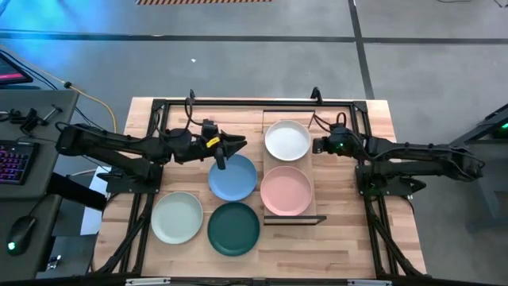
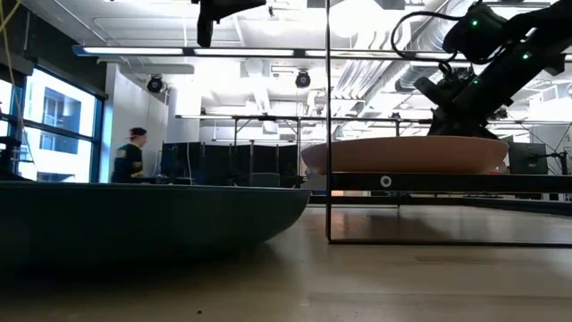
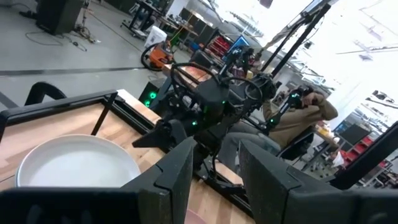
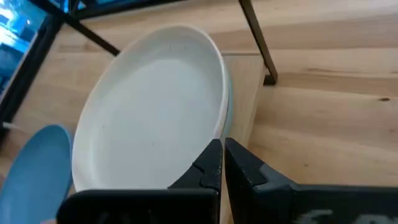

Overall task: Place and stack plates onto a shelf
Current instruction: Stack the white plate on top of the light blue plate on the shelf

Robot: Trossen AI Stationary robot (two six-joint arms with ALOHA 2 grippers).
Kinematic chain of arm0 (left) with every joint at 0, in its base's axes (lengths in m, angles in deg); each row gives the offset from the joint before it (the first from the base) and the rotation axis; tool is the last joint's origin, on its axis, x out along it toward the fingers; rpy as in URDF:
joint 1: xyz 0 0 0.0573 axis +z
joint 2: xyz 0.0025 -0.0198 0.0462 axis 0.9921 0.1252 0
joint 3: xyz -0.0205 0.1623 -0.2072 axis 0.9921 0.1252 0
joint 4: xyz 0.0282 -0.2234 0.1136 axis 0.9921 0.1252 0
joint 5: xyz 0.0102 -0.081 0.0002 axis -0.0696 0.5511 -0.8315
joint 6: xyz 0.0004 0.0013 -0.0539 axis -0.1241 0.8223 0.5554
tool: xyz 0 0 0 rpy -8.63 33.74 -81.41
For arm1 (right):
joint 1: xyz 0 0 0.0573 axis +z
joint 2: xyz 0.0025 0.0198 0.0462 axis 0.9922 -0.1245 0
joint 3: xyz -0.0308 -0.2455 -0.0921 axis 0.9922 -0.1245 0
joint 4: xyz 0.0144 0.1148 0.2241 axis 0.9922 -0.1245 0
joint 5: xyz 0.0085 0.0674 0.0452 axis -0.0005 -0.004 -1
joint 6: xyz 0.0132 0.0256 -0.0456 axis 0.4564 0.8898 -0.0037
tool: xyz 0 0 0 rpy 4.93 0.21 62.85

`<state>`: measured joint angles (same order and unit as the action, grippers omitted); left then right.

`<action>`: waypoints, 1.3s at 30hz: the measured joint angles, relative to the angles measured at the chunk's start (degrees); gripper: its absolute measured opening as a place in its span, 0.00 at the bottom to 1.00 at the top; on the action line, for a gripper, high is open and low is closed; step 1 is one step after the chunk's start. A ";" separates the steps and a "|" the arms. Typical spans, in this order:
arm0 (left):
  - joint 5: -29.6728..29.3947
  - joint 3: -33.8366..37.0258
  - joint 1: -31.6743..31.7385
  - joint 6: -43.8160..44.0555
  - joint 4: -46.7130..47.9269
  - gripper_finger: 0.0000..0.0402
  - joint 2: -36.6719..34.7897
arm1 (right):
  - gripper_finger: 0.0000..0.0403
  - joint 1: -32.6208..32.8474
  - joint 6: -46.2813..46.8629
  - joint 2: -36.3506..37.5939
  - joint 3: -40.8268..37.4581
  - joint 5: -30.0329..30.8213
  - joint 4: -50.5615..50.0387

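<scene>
In the low view the dark teal plate (image 2: 152, 215) fills the left half of the foreground, and only the rim of the pink plate (image 2: 407, 154) shows on the shelf (image 2: 447, 182). The right gripper (image 4: 222, 163) has its fingers pressed nearly together on nothing, just beside the white plate (image 4: 149, 106) at the shelf's end. The left gripper (image 3: 217, 171) hangs with fingers apart and empty, above the blue plate (image 1: 232, 178), the white plate ahead of its fingertips.

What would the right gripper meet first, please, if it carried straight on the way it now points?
Probably the white plate on the shelf. The right gripper, fingers nearly together, points at that plate's near rim, though its height above the rim is hard to judge.
</scene>
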<state>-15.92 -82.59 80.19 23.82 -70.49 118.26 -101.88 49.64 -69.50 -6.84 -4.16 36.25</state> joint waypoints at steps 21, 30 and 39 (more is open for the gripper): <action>-0.55 0.00 0.00 -0.09 0.34 0.30 0.00 | 0.00 -0.24 4.46 -7.16 0.00 0.25 5.08; -1.64 0.00 0.02 -0.89 0.33 0.30 0.00 | 0.00 -0.24 3.95 -6.75 0.00 0.63 7.50; -1.64 0.00 0.02 -0.91 0.33 0.30 0.00 | 0.00 -0.22 3.85 -6.77 0.00 0.62 8.07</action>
<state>-17.56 -82.59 80.22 22.91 -70.15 118.26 -102.10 53.49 -76.27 -6.84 -3.53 44.32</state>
